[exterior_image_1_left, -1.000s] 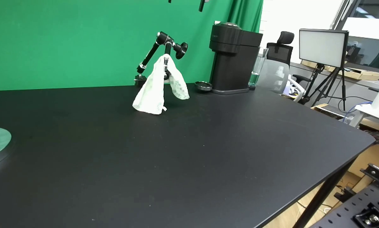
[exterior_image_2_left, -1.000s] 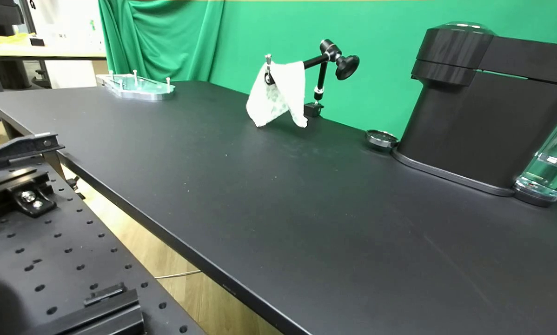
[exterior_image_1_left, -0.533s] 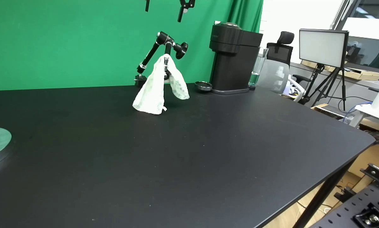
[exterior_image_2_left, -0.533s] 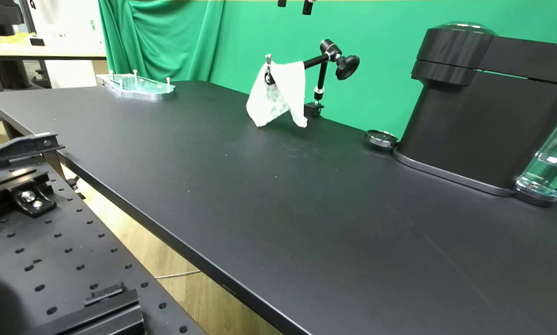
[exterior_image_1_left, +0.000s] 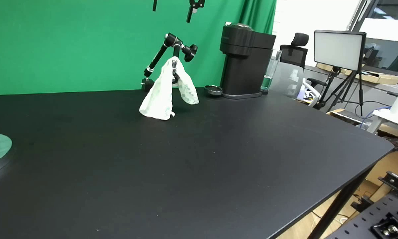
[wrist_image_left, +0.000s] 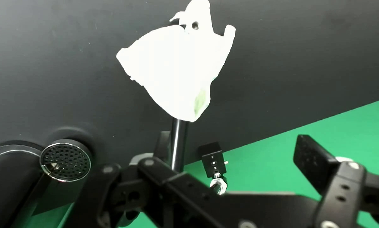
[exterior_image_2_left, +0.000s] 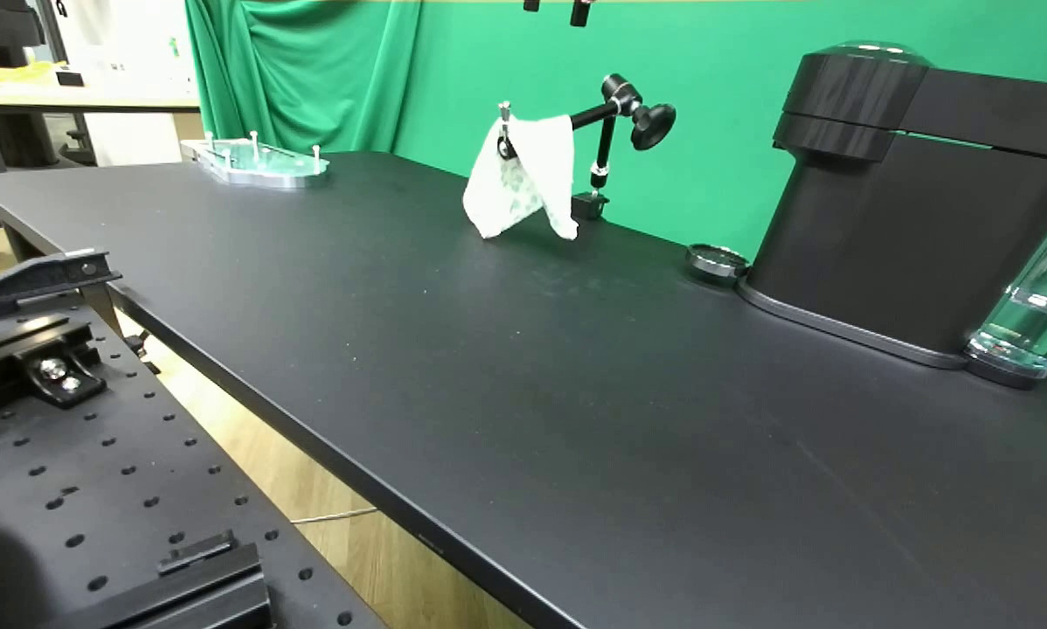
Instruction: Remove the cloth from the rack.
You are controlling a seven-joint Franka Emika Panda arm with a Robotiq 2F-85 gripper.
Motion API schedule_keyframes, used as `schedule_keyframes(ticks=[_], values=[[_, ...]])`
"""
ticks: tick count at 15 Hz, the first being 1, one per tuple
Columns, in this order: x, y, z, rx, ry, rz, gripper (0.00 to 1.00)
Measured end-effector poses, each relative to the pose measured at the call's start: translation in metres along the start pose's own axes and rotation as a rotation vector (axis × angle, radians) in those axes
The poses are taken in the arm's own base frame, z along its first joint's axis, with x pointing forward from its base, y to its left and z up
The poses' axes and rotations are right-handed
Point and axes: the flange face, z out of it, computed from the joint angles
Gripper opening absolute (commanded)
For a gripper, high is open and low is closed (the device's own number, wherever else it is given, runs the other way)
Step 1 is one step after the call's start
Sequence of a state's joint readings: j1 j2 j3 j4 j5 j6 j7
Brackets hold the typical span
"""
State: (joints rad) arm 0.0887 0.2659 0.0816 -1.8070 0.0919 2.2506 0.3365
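- The cloth (exterior_image_1_left: 159, 96), white with faint green marks, hangs draped over the rack (exterior_image_1_left: 158, 58), toward the far side of the table (exterior_image_1_left: 219, 159).
- Its two sides fall unevenly; in an exterior view the left one is longer and fuller. Whether its lowest corner touches the table is hard to tell.
- The rack is a black jointed arm with a round knob (exterior_image_1_left: 191, 53) at its right; its clamp (exterior_image_1_left: 148, 84) sits at the far edge of the table.
- The gripper (exterior_image_1_left: 171, 16) shows at the top of both exterior views, above the rack, its fingers (wrist_image_left: 313, 161) pointing down.
- Those fingers stand wide apart, well away from the cloth. In the wrist view the cloth lies beyond their tips, and the rack's bar (wrist_image_left: 179, 142) and clamp show in the gap between them.
- Right of the rack stands the coffee machine (exterior_image_1_left: 240, 74), a round grille (wrist_image_left: 66, 161) at its left foot and a clear tank (exterior_image_2_left: 1035, 306) on its right.
- A green backdrop (exterior_image_1_left: 69, 46) hangs behind the table.
- In an exterior view, a clear plate (exterior_image_2_left: 279, 180) with pegs (exterior_image_2_left: 255, 148) lies far left on the table, and a board (exterior_image_2_left: 165, 472) with holes is near left.
- Beyond the right edge are a chair (exterior_image_1_left: 293, 54) and a panel (exterior_image_1_left: 339, 49) on a tripod (exterior_image_1_left: 360, 89).
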Motion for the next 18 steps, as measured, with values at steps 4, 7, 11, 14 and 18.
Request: schedule_keyframes(ticks=[4,7,11,14,18], values=[[-0.009,-0.001,0.021,-0.011,-0.006,-0.023,1.0],[-0.016,0.001,0.047,-0.007,0.004,-0.029,1.0],[-0.021,0.007,0.079,0.01,0.025,-0.018,1.0],[-0.025,0.011,0.097,0.02,0.017,-0.012,1.0],[-0.028,0.013,0.107,0.037,-0.003,-0.017,0.6]])
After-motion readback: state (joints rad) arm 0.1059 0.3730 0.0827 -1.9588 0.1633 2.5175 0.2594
